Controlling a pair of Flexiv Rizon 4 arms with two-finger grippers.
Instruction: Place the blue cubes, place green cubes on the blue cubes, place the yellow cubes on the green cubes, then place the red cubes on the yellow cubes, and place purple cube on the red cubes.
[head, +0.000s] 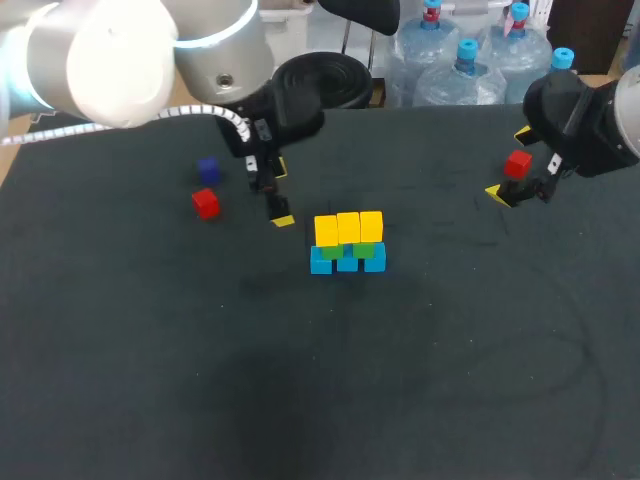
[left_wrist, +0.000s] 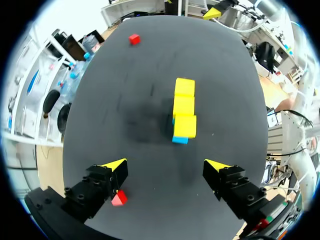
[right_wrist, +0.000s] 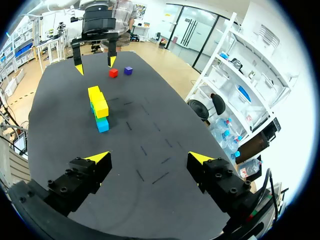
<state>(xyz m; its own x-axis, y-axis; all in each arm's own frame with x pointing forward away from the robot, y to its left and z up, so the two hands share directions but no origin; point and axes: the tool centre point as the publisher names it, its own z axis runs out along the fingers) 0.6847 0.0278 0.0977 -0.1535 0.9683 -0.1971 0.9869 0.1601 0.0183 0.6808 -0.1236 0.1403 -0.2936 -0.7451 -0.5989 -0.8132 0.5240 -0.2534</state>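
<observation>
Mid-table stands a block of cubes: blue cubes (head: 347, 263) at the bottom, green cubes (head: 364, 249) on them, three yellow cubes (head: 348, 227) on top. The yellow row (left_wrist: 184, 106) lies ahead of my open, empty left gripper (left_wrist: 166, 165), which hangs left of the stack (head: 279, 192). A red cube (head: 206, 203) and a purple cube (head: 208, 170) lie further left; this red cube (left_wrist: 119, 198) is beside the left finger. My right gripper (head: 510, 163) is open at the far right, with a second red cube (head: 518, 163) seen by its tips. Nothing lies between its fingers (right_wrist: 149, 158).
The dark table (head: 420, 380) is bare in front of the stack and between the stack and the right gripper. In the right wrist view the stack (right_wrist: 99, 107) sits far ahead, with the left gripper (right_wrist: 94, 66) beyond it.
</observation>
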